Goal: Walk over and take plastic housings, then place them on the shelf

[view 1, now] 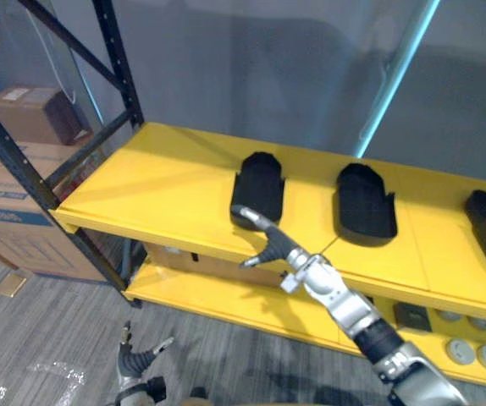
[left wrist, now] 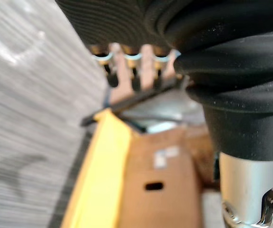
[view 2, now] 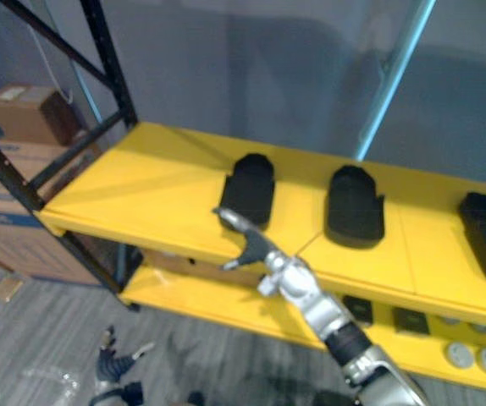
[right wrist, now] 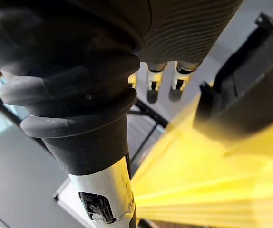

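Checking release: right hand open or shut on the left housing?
Open: right hand fingers straight, thumb apart, at the left housing front edge; it lies flat on the shelf.

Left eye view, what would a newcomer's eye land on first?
The bright yellow shelf stands out, with three black plastic housings lying in a row on its upper level. The right hand reaches up at that level's front edge, just before the leftmost housing, its fingers open and holding nothing. The left hand hangs low over the grey floor.
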{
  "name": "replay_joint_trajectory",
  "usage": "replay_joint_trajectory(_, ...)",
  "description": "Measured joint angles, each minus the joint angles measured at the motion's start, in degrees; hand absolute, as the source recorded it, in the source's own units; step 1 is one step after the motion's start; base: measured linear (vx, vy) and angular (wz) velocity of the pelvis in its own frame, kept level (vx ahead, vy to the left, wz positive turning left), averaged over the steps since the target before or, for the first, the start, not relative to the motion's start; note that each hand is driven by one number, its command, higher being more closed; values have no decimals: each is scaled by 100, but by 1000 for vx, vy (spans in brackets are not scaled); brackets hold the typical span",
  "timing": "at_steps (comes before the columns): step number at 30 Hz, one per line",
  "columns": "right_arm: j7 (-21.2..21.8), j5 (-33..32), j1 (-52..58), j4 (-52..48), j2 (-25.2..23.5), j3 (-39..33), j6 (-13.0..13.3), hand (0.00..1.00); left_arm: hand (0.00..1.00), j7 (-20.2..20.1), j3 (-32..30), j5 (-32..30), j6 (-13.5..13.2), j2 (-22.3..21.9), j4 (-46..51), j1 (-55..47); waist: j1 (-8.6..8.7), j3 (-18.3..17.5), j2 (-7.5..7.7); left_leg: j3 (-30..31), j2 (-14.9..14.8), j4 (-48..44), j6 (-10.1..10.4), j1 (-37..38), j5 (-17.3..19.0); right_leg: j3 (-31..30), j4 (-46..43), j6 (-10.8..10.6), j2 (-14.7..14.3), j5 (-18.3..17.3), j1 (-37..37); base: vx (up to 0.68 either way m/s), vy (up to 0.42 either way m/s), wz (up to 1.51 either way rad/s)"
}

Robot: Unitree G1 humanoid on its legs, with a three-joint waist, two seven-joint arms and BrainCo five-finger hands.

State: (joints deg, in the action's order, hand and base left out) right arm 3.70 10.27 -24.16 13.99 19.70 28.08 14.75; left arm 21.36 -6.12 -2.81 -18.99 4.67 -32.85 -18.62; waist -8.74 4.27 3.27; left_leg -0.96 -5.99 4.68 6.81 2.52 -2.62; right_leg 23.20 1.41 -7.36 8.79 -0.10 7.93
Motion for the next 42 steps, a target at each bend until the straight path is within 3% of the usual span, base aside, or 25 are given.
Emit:
replay_joint_trajectory(4, -94, -49, 16, -212, 104, -252, 1, 0, 0, -19, -3, -8, -115, 124, -72, -9, 2, 177, 91, -40, -39, 0, 7, 0, -1, -44, -1, 12, -20, 6, -22, -16, -6, -6)
replay_joint_trajectory(8, -501, -49, 383, -1064, 127, -779, 39, 0, 0, 114, -35, -53, -458, 143, -1, 52, 17, 221, 143, -168, -20, 0, 12, -65, 1, -148, -36, 44, -17, 33, -186, -6, 4, -13)
replay_joint_trajectory(12, -753, -59, 1247, -2283, 125, -1533, 195, 0, 0, 477, -219, -41, -654, 17, 1571, 63, 136, 219, 145, -215, 18, 0, 11, -51, 19, -162, -58, 43, 8, 33, -198, 7, 5, -2)
replay_joint_trajectory(16, -582, -561, 2021, -3120, 123, -1940, 439, 0, 0, 517, -607, 43, -678, -7, 2774, 75, 351, 218, 136, -319, 48, 0, -14, 22, 51, -286, -58, 21, 32, 46, -202, -5, 8, -15)
replay_joint_trajectory(19, -313, -944, 2402, -3365, 123, -2107, 634, 0, 0, 371, -694, 315, -687, -12, 3305, 125, 456, 195, 117, -443, 49, 25, -24, 69, 94, -383, -56, 11, 41, 52, -195, -30, 6, -19)
replay_joint_trajectory(25, 56, -1532, 2633, -3373, 25, -2241, 692, 0, 0, -643, -742, 1182, -635, -9, 4856, 115, 490, 110, 15, -447, 67, -1, -28, 149, 88, -414, -82, -6, 59, 67, -168, -6, 1, 0)
replay_joint_trajectory(26, 119, -1636, 2666, -3374, 7, -2247, 688, 0, 100, -948, -767, 1382, -555, -5, 5042, 114, 499, 74, -48, -431, 84, -1, -29, 151, 87, -398, -82, -12, 78, 70, -154, -20, 11, 10)
replay_joint_trajectory(30, 103, -1865, 2627, -3381, -135, -2250, 690, 0, 100, -1990, -598, 1765, 97, 297, 5210, 141, 628, 109, -249, -217, 138, 24, -42, 78, 61, -161, -57, -19, 128, 65, -33, -52, 1, 26)
replay_joint_trajectory(32, -91, -1761, 2545, -3381, -193, -2255, 805, 0, 100, -2251, -520, 2105, 355, 459, 5205, 327, 654, 162, -332, -122, 144, 23, -45, -165, -1, -65, -79, -21, 135, 66, -223, -118, -9, 26)
replay_joint_trajectory(36, -297, -1393, 1510, -3298, -163, -2267, 921, 0, 100, -2204, -482, 2221, 624, 729, 5050, 1450, 679, 727, -603, -115, 147, 21, -72, -635, -292, -67, -114, 17, 158, 256, -727, -131, 12, 8)
replay_joint_trajectory(42, -368, -1274, 342, -2839, -130, -2240, 907, 0, 100, -1886, -683, 2497, 801, 1492, 3851, 3135, 814, 1262, -570, -364, 195, -4, -140, -857, -421, -413, -454, 20, 273, 332, -1282, -40, 28, -20)
